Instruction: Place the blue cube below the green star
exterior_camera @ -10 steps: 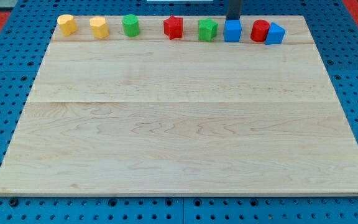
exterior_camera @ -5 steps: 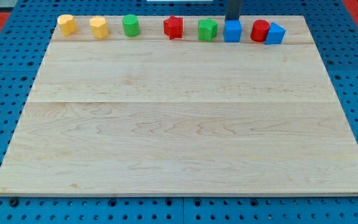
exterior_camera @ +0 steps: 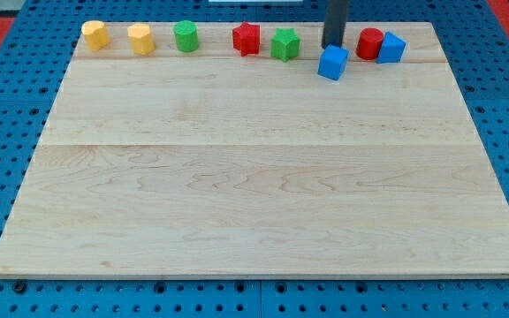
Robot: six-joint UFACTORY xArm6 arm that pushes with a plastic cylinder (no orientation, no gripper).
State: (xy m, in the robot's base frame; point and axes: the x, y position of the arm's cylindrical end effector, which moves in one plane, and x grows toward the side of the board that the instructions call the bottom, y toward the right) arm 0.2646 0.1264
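Observation:
The blue cube point(exterior_camera: 332, 63) lies near the view's top edge of the wooden board, turned a little on its corner. The green star point(exterior_camera: 284, 44) sits just to its upper left, about a block's width away. My tip point(exterior_camera: 332, 46) stands right behind the blue cube, touching its top side, between the green star and the red cylinder point(exterior_camera: 370, 43).
Along the view's top edge stand two yellow blocks point(exterior_camera: 95, 35) point(exterior_camera: 140, 39), a green cylinder point(exterior_camera: 186, 36), a red star point(exterior_camera: 246, 38), and another blue block point(exterior_camera: 391, 48) against the red cylinder. The board's edge point(exterior_camera: 254, 274) runs along the bottom.
My tip has come down the view from behind the row, pushing the blue cube out of the row and turning it. The green star has shifted slightly to the left.

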